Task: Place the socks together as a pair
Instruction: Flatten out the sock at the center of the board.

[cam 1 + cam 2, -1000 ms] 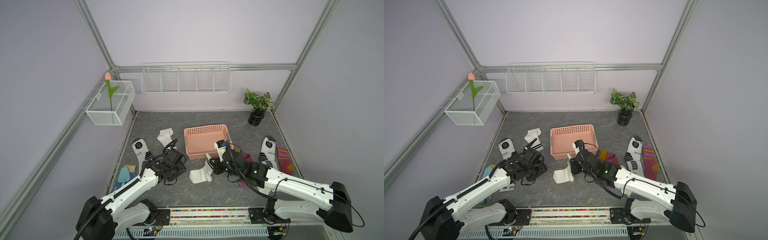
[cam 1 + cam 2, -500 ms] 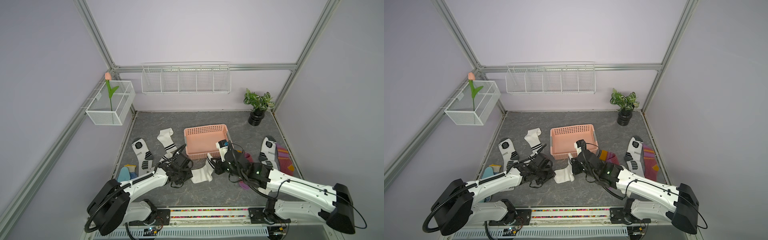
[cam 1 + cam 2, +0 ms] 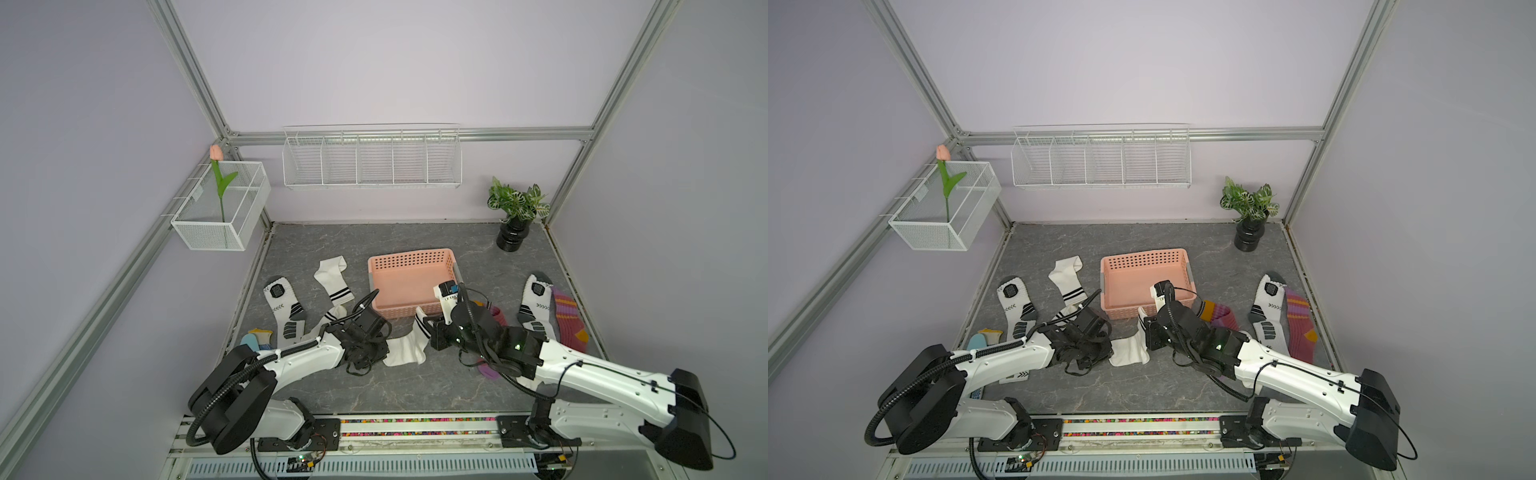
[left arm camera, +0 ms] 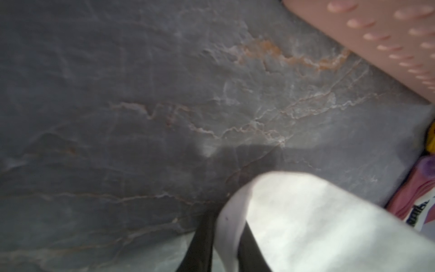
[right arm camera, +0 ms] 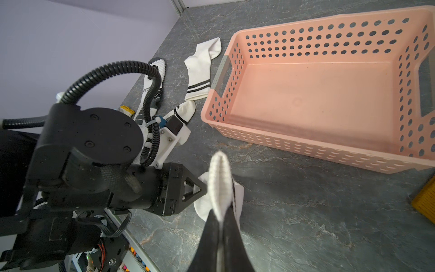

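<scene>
The white fabric sock with two black cuff stripes [image 3: 405, 349] was held between both arms over the grey marbled tabletop [image 3: 415, 386], at 6 o'clock from the pink perforated plastic basket [image 3: 409, 259]; whether its sagging middle touched the table could not be told. The right gripper [image 3: 428, 332] was clamped on the ribbed cuff, at the sock's 3 o'clock end; in the right wrist view the cuff stood pinched between the black fingers [image 5: 208, 240]. The left gripper [image 3: 383, 348] gripped the toe end, at 9 o'clock; in the left wrist view white fabric lay squeezed between its fingers [image 4: 201, 240].

A second white striped sock [image 3: 332, 278] lay flat at 9 o'clock from the basket; a third [image 3: 332, 318] lay at 8 o'clock, partly under the left arm. A white sock with grey-black sports markings [image 3: 284, 307] lay beyond them at 9 o'clock; its match [image 3: 536, 307] lay at 3 o'clock, touching a maroon sock with purple-orange stripes [image 3: 567, 320]; another maroon sock [image 3: 1223, 320] lay partly hidden under the right arm.
</scene>
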Controlling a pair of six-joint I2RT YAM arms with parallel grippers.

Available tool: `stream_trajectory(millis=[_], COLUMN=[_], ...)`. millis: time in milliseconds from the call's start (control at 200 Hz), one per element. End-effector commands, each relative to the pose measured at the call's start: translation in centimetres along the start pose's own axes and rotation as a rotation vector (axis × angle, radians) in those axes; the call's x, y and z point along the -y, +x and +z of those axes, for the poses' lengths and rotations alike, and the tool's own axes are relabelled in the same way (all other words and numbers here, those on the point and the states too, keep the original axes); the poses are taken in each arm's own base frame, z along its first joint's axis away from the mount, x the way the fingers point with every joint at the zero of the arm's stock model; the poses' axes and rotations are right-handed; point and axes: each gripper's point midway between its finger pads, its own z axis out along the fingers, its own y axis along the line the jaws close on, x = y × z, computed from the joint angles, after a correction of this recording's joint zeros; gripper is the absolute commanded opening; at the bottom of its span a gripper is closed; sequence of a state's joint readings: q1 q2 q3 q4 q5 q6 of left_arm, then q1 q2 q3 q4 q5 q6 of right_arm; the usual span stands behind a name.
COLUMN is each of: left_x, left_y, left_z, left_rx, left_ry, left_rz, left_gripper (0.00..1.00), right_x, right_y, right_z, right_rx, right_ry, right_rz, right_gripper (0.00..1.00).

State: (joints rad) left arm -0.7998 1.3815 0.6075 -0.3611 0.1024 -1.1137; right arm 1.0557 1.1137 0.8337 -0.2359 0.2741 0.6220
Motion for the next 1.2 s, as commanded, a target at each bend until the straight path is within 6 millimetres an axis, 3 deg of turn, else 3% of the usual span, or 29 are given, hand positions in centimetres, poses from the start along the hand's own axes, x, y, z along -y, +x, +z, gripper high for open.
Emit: stream_trajectory(millis=[0, 90, 270, 365, 505, 655, 850, 1065, 1195], left_x=[0.6, 1.2, 3.4, 5.7, 8.7, 10.5, 10.4, 10.7, 11.0], left_y=[-0.2, -0.5, -0.9, -0.7, -0.4, -0.3, -0.9, -0.9, -0.8], left_z=[-0.2, -0.9, -3.5, -5.3, -9.3, -14.3, -19.0, -23.2, -23.7], left_rx=[0.009, 0.025, 0.072, 0.088, 0.131, 0.227, 0.340, 0.373, 0.360], left_ry=[0.006, 0.031, 0.175, 0.336, 0.577, 0.794, 1.007, 1.215, 1.267], left_rz=[0.012, 0.018, 0.023, 0.059, 0.121, 0.194, 0.132, 0.077, 0.061], left_gripper=[0.09, 0.00, 0.00, 0.00, 0.00, 0.00, 0.00, 0.00, 0.00], right_x=[0.8, 1.8, 5.3, 7.6, 10.5, 13.0, 16.1, 17.9, 17.3], right_y=[0.0, -0.1, 0.4, 0.9, 2.1, 3.5, 6.1, 8.4, 8.4], right_z=[-0.5, -0.9, -1.5, -1.8, -1.9, -1.6, -0.8, 0.0, 0.7], right_rx=[0.023, 0.032, 0.034, 0.033, 0.013, -0.013, -0.070, -0.120, -0.135], right_ry=[0.023, 0.055, 0.117, 0.145, 0.202, 0.246, 0.325, 0.350, 0.309], right_rz=[0.026, 0.041, 0.150, 0.223, 0.281, 0.332, 0.384, 0.426, 0.418], right_gripper=[0.07, 0.07, 0.07, 0.07, 0.07, 0.07, 0.07, 0.07, 0.07])
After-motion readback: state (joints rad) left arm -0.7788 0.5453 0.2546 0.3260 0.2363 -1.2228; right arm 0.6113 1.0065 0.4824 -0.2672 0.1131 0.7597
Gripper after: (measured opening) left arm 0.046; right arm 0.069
